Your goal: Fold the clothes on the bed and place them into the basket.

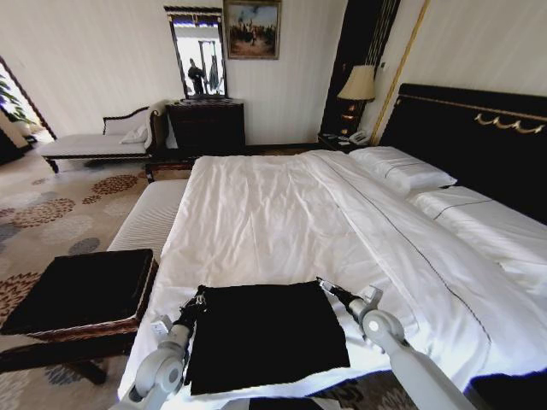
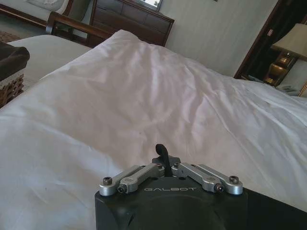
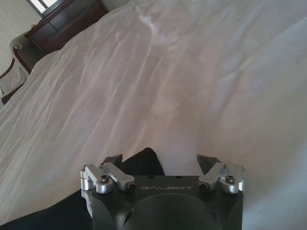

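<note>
T-shirt (image 1: 265, 333): black, folded into a rough rectangle, lying flat on the bed (image 1: 282, 213) at its near edge
Left gripper (image 1: 198, 299): at the shirt's far left corner, fingers pinched together
Right gripper (image 1: 329, 289): at the far right corner, fingers spread apart
Basket (image 1: 81, 295): on a dark bench left of the bed

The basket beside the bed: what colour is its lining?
Black fabric lining inside the brown wicker basket, clearest in the head view.
</note>
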Controlling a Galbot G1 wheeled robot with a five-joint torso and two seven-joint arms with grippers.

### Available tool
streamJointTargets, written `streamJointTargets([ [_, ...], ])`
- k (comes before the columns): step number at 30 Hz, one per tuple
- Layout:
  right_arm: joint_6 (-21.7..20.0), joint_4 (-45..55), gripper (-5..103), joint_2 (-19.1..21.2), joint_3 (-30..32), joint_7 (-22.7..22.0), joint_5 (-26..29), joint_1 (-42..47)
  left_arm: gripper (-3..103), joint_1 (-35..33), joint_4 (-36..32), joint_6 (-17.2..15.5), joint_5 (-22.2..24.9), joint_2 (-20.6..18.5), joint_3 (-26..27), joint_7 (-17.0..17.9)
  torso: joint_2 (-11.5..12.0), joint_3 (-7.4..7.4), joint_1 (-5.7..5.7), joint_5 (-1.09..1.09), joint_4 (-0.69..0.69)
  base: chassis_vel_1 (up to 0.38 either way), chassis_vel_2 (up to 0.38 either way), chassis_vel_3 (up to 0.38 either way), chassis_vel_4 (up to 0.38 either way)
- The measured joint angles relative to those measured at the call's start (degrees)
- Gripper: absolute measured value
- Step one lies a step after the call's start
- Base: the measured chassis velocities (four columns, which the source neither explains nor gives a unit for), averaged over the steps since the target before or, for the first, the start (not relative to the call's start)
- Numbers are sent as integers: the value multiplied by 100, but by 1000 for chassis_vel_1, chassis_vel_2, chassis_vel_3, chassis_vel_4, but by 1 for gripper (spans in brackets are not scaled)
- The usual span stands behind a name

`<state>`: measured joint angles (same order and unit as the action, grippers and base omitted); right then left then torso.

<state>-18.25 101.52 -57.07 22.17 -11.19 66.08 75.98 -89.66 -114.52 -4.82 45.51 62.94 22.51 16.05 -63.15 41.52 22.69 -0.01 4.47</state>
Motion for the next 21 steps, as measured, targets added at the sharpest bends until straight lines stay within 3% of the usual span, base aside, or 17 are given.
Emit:
streamJointTargets([
  [1,-3,11,85,-16,-13,16,-46,23,1,1,9,0,2,-2,5,-4,0,0,0,0,-1,0,0,0,0],
  [2,2,-59,68,-42,-34,28,-103,-19,1,21,50,-1,-49,-20,-9,-5,0,0,0,0,0,0,0,0,0],
  [3,5,-66,63,-44,-33,28,-102,-41,1,22,51,-1,-50,-26,-13,-5,0,0,0,1,-1,0,0,0,0],
  [9,9,-95,47,-13,-73,40,-92,-108,1,23,51,-6,-48,-34,-39,0,0,0,0,0,-1,0,0,0,0],
  [10,10,-126,36,-11,-103,47,-93,-142,1,27,50,-8,-47,-35,-58,3,0,0,0,1,-1,0,0,0,0],
  [12,10,-148,36,-10,-127,48,-93,-166,1,32,47,-10,-48,-34,-75,7,0,0,0,1,-2,0,0,0,0],
  [16,-7,-140,14,-8,-181,49,-60,-188,1,60,56,-18,-116,-49,-116,19,0,0,0,1,-1,0,0,0,0],
  [18,-11,-121,14,-3,-182,51,-59,-176,1,65,65,-18,-126,-59,-120,22,0,0,0,1,-2,0,0,0,0],
  [20,-15,-68,3,1,-181,54,-42,-135,1,67,62,-18,-139,-77,-121,30,0,0,0,1,-1,0,0,0,0],
  [21,-15,-68,3,1,-181,54,-42,-135,1,67,62,-18,-139,-77,-121,30,0,0,0,1,-1,0,0,0,0],
])
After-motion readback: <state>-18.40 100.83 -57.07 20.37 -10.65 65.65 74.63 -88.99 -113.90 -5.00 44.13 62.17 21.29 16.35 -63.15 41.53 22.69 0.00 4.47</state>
